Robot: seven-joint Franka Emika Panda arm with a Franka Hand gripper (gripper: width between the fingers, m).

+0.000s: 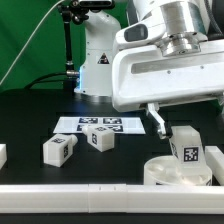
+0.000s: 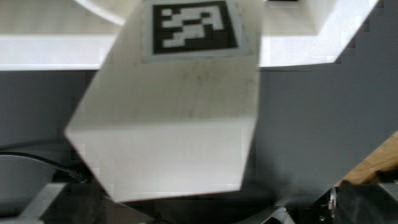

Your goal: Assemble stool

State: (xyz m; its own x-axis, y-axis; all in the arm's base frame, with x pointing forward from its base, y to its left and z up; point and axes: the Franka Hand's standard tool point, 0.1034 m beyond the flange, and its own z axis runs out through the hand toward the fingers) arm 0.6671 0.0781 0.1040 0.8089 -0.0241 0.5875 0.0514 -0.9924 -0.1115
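One visible finger (image 1: 156,120) of the wide-spread claw (image 1: 186,128) stands just clear of the upright leg (image 1: 187,152).

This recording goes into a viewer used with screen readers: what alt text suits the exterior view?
A white leg stands upright on the round seat at the exterior view's right, the open gripper over it. Two more legs lie near the marker board.
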